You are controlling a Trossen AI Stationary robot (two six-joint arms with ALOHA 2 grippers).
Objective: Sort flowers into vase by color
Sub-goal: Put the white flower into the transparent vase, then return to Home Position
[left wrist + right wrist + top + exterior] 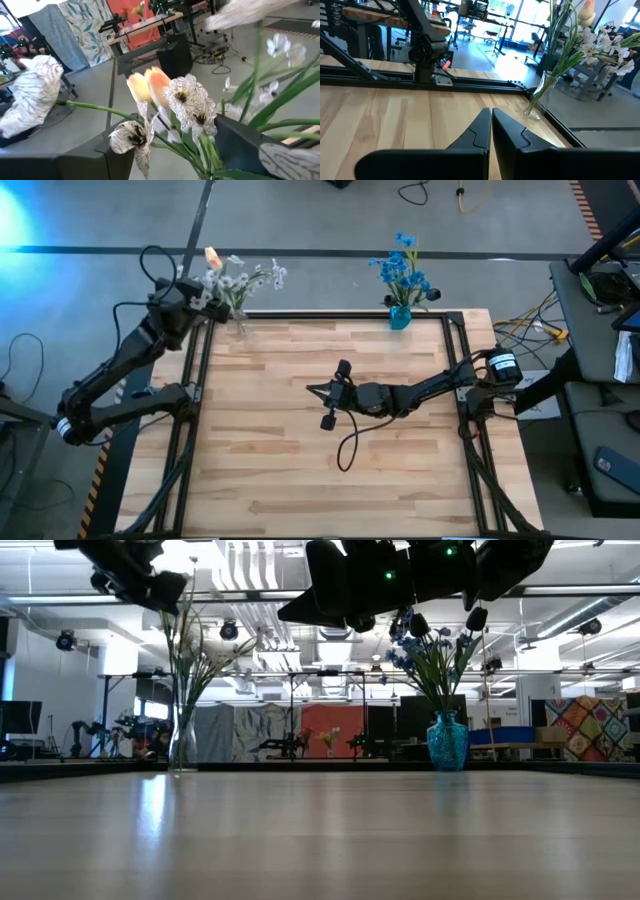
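A clear glass vase (240, 325) stands at the table's far left corner, with white-lilac flowers (245, 278) and a peach bud (212, 256) standing in it by their stems. My left gripper (170, 150) is open up among these blossoms. Its two fingers stand on either side of veined white blossoms (187, 102) and the peach buds (150, 85), with no hold showing. A blue vase (400, 315) at the far right holds blue flowers (403, 270). My right gripper (490, 112) is shut and holds nothing. It hangs level above the table's middle (318, 390).
Black frame rails (340, 313) run along the table's far edge and both sides. A loop of cable (350, 450) hangs from my right arm over the middle of the table. Bare wood (300, 490) lies toward the near edge.
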